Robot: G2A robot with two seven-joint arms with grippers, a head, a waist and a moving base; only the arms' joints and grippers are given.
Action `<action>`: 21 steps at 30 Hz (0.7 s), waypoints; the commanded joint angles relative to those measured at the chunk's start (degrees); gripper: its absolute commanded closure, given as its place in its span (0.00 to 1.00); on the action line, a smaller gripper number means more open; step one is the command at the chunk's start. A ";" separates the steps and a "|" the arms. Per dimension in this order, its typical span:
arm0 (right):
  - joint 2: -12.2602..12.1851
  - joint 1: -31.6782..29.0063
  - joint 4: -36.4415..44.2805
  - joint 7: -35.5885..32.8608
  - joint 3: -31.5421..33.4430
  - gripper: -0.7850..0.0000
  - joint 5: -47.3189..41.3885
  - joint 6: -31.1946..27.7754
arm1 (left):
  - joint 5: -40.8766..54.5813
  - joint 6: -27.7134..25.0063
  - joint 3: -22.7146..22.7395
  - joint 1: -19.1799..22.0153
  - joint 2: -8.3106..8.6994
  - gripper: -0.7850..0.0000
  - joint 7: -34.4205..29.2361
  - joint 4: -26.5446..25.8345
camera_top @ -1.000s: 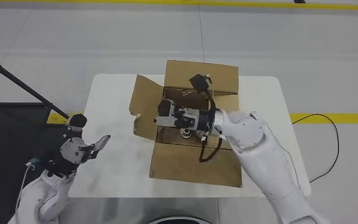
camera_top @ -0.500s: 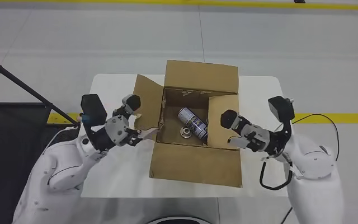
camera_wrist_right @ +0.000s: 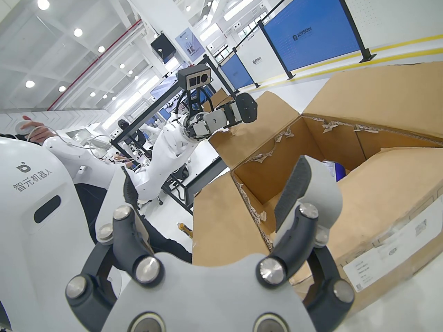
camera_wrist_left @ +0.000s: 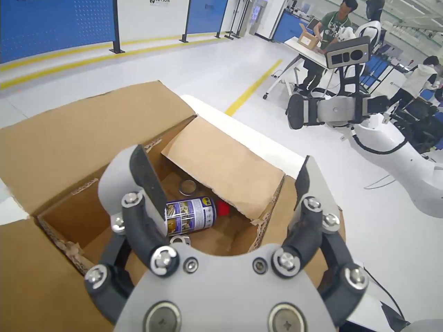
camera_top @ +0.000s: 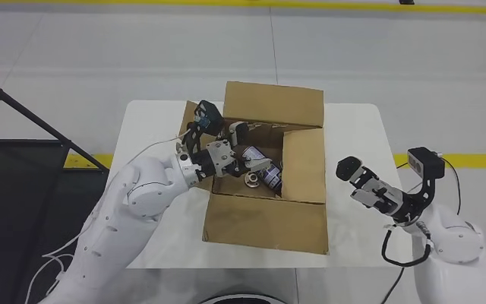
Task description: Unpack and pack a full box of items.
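Over the left half of the open box [camera_top: 266, 222], my left end effector [camera_wrist_left: 221, 160] hangs with fingers spread and nothing between them. Below it I count:
- one spray can [camera_wrist_left: 192, 214] with a blue label and red cap, lying on its side on the box floor
- two small round metal pieces [camera_top: 249, 180], one on each side of the can

The box is brown cardboard with its right flap folded inward over the opening and the others outward, standing mid-bench [camera_top: 152, 125]. My right end effector [camera_wrist_right: 214, 174] is also spread and empty, held off the box's right side, apart from the cardboard and near the bench's right edge.
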State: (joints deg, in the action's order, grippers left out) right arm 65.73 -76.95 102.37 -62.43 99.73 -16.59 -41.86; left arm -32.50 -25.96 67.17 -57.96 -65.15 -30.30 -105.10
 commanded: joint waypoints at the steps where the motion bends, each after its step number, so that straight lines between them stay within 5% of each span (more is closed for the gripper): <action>1: 0.01 0.00 0.01 -0.01 0.00 0.00 0.02 0.01 | 0.00 0.00 -0.01 0.02 0.00 0.00 -0.01 0.01; 7: 0.01 0.00 0.01 -0.01 0.00 0.00 0.02 0.01 | 0.24 1.76 -1.94 0.08 -0.25 0.00 -1.34 0.45; 21: -0.25 -0.69 0.63 2.34 0.27 0.00 1.08 0.86 | 12.48 14.14 -16.94 13.49 -4.64 0.00 -12.02 12.81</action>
State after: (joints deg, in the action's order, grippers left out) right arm 65.57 -77.50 103.00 -60.31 99.90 -15.53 -40.95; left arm -21.38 -12.40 50.99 -45.24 -69.46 -41.98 -93.70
